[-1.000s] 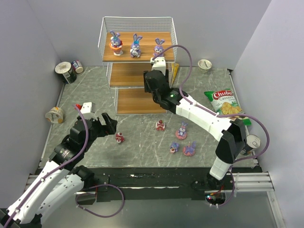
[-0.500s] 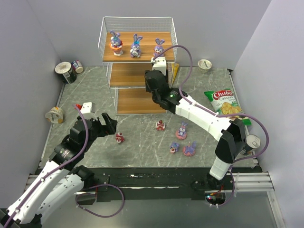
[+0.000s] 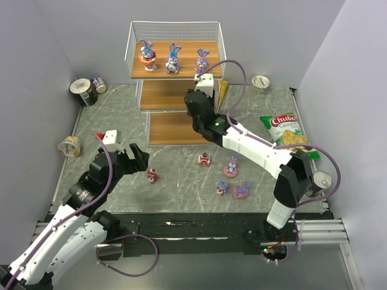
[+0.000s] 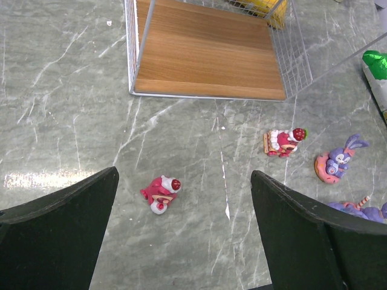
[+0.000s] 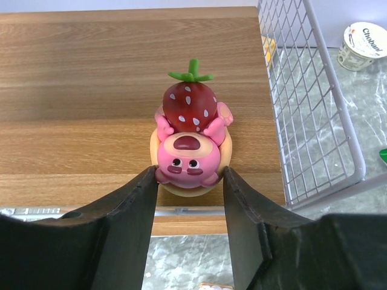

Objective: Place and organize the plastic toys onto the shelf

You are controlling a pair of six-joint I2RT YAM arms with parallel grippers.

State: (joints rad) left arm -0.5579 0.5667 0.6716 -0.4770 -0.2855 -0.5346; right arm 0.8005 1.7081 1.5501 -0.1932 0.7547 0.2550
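A pink bear toy holding a strawberry (image 5: 188,142) stands on a wooden board of the shelf (image 5: 91,90), near its front edge. My right gripper (image 5: 190,172) is shut on it, a fingertip against each side. From above, that arm hides this toy. Three bunnies (image 3: 173,58) stand on the top tier of the shelf (image 3: 181,128). On the table lie a red toy (image 4: 162,193), another red one (image 3: 204,159) and three purple-pink ones (image 3: 231,166). My left gripper (image 4: 184,175) hangs wide open over the red toy.
A chip bag (image 3: 285,130) lies at the right, with a can (image 3: 320,180) near the right arm. Cans (image 3: 83,90) and a cup (image 3: 70,146) stand at the left. A yogurt cup (image 3: 260,81) sits beside the shelf's wire wall (image 5: 314,109).
The right jaws have narrowed onto the pink bear toy, and that arm has edged slightly toward the shelf. The left arm has not moved.
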